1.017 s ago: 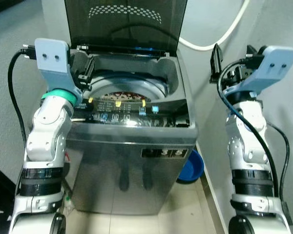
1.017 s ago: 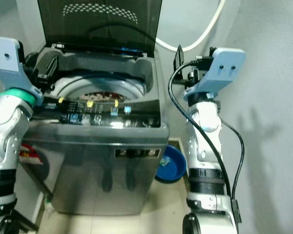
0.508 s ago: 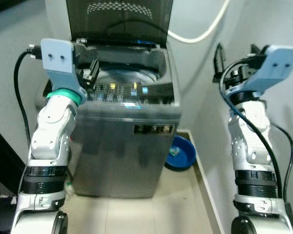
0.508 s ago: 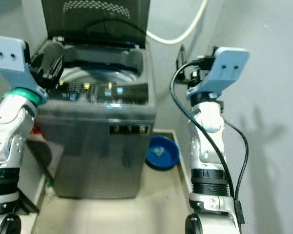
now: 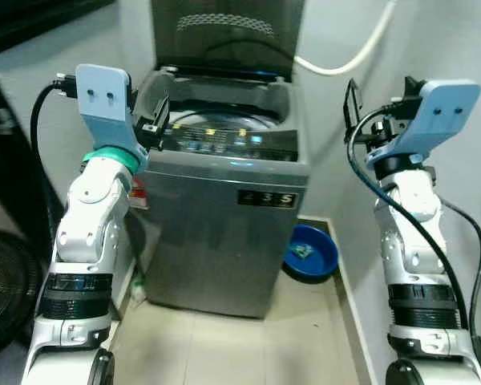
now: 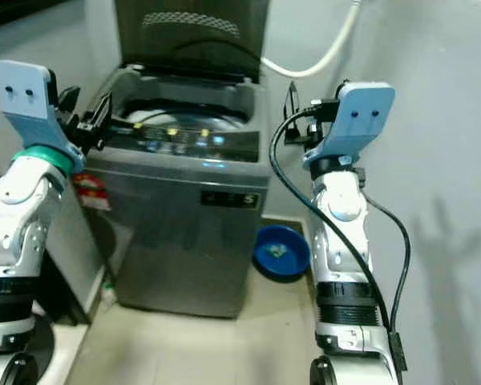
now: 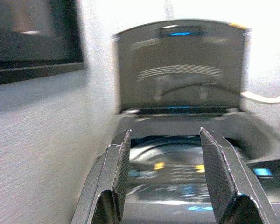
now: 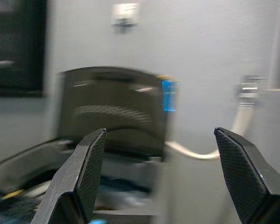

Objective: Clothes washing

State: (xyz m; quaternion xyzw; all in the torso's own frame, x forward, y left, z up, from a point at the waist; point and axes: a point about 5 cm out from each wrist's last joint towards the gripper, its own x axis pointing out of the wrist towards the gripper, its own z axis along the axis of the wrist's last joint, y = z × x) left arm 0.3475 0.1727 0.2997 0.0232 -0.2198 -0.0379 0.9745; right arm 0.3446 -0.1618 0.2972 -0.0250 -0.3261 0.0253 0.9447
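Note:
A grey top-loading washing machine (image 5: 220, 233) stands against the wall with its dark lid (image 5: 228, 32) raised. Lit buttons glow on its control panel (image 5: 224, 144). The front rim hides the inside of the drum. My left gripper (image 5: 155, 120) is held up at the washer's left front corner, level with its top, fingers open and holding nothing. In the left wrist view the left gripper (image 7: 165, 179) points over the tub toward the lid. My right gripper (image 5: 353, 103) hovers open in the air to the right of the washer, beside the wall, also holding nothing.
A blue basin (image 5: 310, 253) sits on the floor between the washer and the right wall. A white hose (image 5: 346, 66) curves along the wall behind. A round black object (image 5: 4, 293) and dark furniture (image 5: 8, 120) crowd the left side. Beige floor tiles (image 5: 248, 345) lie in front.
The camera has drawn back from the washer and shifted, so the machine looks smaller and its whole front shows. Both arms stay raised with open fingers.

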